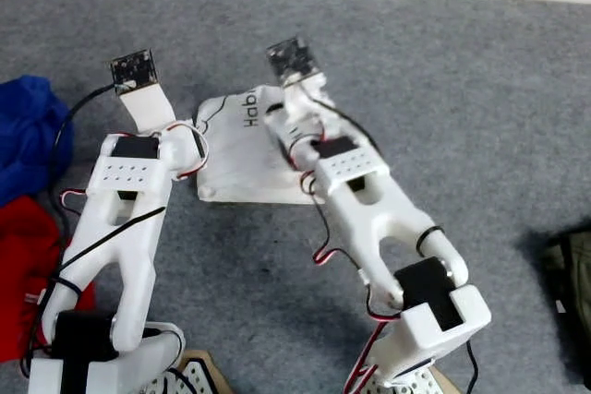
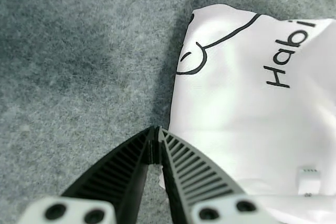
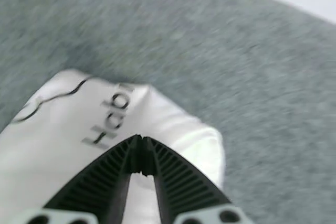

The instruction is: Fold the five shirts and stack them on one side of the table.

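A folded white shirt (image 1: 242, 159) with black lettering lies on the grey carpet between my two arms. My left gripper (image 1: 191, 136) is at the shirt's left edge. Seen from its own wrist, the left gripper (image 2: 156, 129) is shut, its tips above the carpet just beside the white shirt (image 2: 247, 124), with nothing visible between them. My right gripper (image 1: 282, 115) is over the shirt's far part, near the lettering. In the right wrist view the right gripper (image 3: 139, 140) is shut above a bulging fold of the white shirt (image 3: 68, 129).
A blue shirt (image 1: 23, 136) and a red shirt (image 1: 23, 256) lie bunched at the left edge of the carpet. A dark green shirt (image 1: 572, 274) sits at the right edge. Bare carpet (image 1: 462, 108) stretches beyond and to the right of the arms.
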You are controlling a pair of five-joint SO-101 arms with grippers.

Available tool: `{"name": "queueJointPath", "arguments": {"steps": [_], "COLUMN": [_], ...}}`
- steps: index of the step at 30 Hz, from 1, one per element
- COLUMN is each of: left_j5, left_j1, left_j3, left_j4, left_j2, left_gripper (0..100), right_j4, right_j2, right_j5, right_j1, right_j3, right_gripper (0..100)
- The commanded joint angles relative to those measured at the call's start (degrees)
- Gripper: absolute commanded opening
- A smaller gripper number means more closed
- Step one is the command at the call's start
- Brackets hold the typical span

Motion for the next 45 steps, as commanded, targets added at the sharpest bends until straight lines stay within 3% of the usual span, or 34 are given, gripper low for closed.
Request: {"name": "queueJointPath", "arguments": {"steps": [1,4,9,13,21,45], "left_j5": [0.26,0.26,0.26,0.26,0.26,0.26], "left_j1": [1.10,1.10,1.19,3.30,4.79,4.97], "left_j3": [-0.31,-0.31,-0.40,-0.57,0.66,2.33], "left_j4": [-0.79,-0.79,-0.79,-2.90,-4.13,-4.13], "left_j2": [-0.22,-0.22,-0.57,-0.66,-0.22,-0.13], "left_gripper": [1,1,1,1,1,1], "right_j4": [-1.01,-0.31,11.74,16.40,13.85,10.95], "right_j2": [-0.66,-0.75,-4.09,-13.32,-21.85,-22.37], "right_j5": [0.70,0.70,0.70,0.62,1.67,3.96], "right_j1": [3.30,3.74,1.89,0.40,0.31,6.20], "right_j3": [-3.82,-3.56,-2.33,1.71,16.92,30.29], "right_gripper": [0.8,1.0,7.3,4.9,0.9,0.9]}}
